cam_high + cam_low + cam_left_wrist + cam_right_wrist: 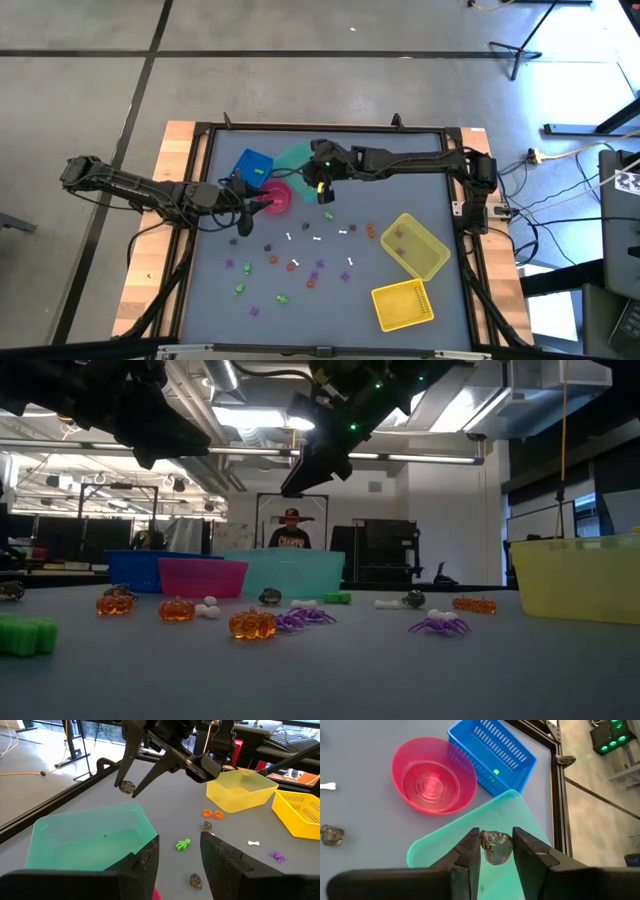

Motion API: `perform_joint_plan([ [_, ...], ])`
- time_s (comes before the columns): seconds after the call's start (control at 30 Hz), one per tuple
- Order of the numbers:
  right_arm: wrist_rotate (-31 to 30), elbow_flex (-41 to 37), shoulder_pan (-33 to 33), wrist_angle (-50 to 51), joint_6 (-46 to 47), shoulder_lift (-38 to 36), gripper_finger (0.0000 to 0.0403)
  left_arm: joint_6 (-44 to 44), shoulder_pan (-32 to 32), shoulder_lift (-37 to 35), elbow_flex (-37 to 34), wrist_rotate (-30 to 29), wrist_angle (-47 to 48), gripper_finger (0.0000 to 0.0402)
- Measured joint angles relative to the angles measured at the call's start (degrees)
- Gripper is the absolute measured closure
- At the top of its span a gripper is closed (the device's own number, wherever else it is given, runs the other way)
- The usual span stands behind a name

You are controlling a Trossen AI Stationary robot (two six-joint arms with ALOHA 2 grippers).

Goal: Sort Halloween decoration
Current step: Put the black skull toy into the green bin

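The right gripper [495,851] is clenched on a dark grey trinket [495,847], held in the air directly above the teal bin [520,815], so the drop runs straight down. The left gripper [179,857], jaws apart and empty, hovers by the pink bowl [432,775], the farther arm from that trinket. Beyond lie one blue basket [492,752], two yellow bins [415,245] and roughly twenty loose trinkets [300,265] across the table [460,310].
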State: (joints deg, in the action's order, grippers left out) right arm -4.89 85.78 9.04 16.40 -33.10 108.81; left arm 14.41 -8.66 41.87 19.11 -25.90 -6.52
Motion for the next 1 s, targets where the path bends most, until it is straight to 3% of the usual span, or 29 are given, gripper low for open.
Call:
perform_joint_plan([
  [0.5, -1.0, 0.0, 0.0, 0.0, 0.0, 0.0, 0.0167, 0.0, 0.0, 0.0, 0.0, 0.0, 0.0, 0.0274],
  [1.0, -1.1, 0.0, 0.0, 0.2, 0.0, 0.0, 0.0154, 2.0, 0.6, 0.0, 1.5, -1.4, -0.8, 0.0274],
])
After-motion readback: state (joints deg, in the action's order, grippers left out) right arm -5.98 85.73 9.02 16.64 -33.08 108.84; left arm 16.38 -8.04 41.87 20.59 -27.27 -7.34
